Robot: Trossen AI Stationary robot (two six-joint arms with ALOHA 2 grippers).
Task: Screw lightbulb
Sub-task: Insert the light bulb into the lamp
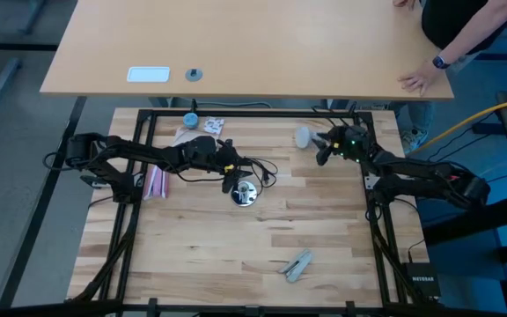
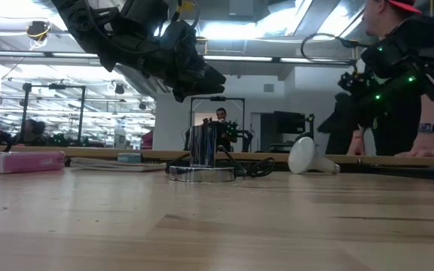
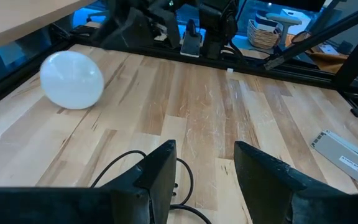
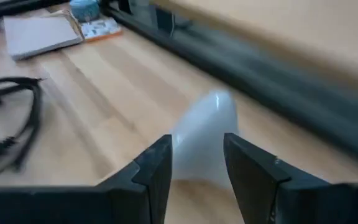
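Lightbulb (image 1: 304,136): lying on its side on the butcher-block table (image 1: 262,238), near the far edge, just beside my right gripper and well apart from the socket base.
Right gripper (image 1: 322,150): hovering close over the bulb; in my right wrist view the fingers (image 4: 148,171) stand spread, with the bulb's white body (image 4: 207,143) showing between them. I cannot tell whether they touch it; nothing is pinched.
Left gripper (image 1: 229,182): hanging just above the shiny socket base (image 1: 245,195) with its black cord (image 1: 267,167); fingers (image 3: 160,171) spread, holding nothing.
How the bulb should handle: I judge it light, smooth and thin-walled, so it may roll or slip out, and crack if I squeeze hard.
Where I would take hold: across the widest part of the globe, gently, leaving the narrow screw neck (image 2: 328,166) free to enter the socket.
Step in hand: closing in for the pick-up, as I read it; the screwing has not yet begun.
Risk: nudging the bulb so it rolls toward the black frame rail (image 1: 262,113).
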